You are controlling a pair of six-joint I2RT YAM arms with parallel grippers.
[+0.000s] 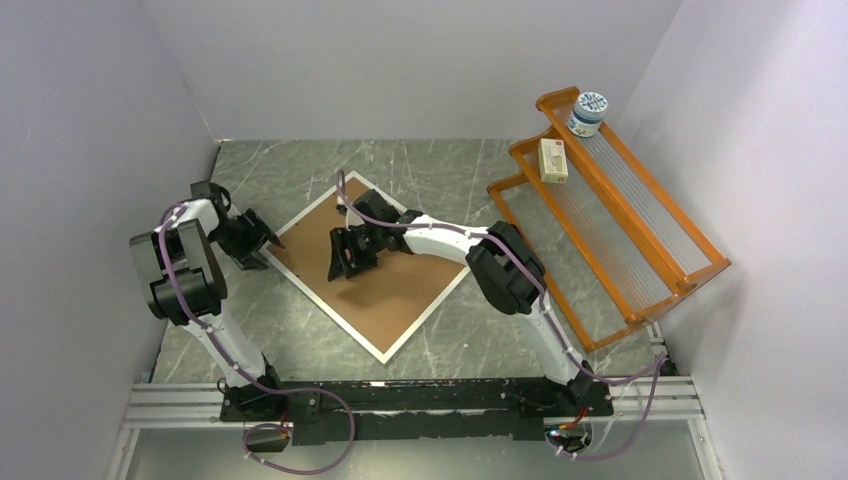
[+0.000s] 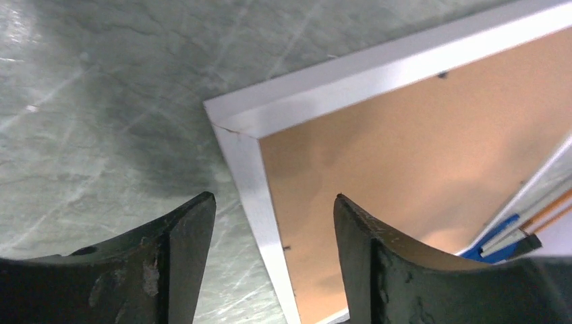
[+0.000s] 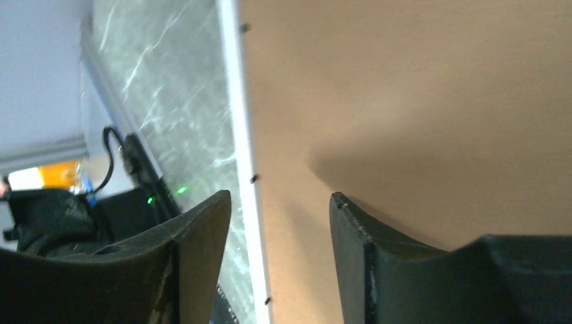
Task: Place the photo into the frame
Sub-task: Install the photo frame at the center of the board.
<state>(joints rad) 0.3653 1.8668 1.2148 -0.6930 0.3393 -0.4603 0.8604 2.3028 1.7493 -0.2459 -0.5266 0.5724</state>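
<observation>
The frame lies flat on the table as a diamond, its thin silvery-white rim around a brown backing board. The photo is hidden from every view. My left gripper is at the frame's left corner, open. In the left wrist view its fingertips stand either side of the rim, holding nothing. My right gripper hangs open over the middle of the board. The right wrist view shows the gripper empty, above the board with the rim beyond.
An orange wooden rack stands at the right, close to the frame's right corner. It carries a white jar and a small box. Grey walls close in the table at left, back and right.
</observation>
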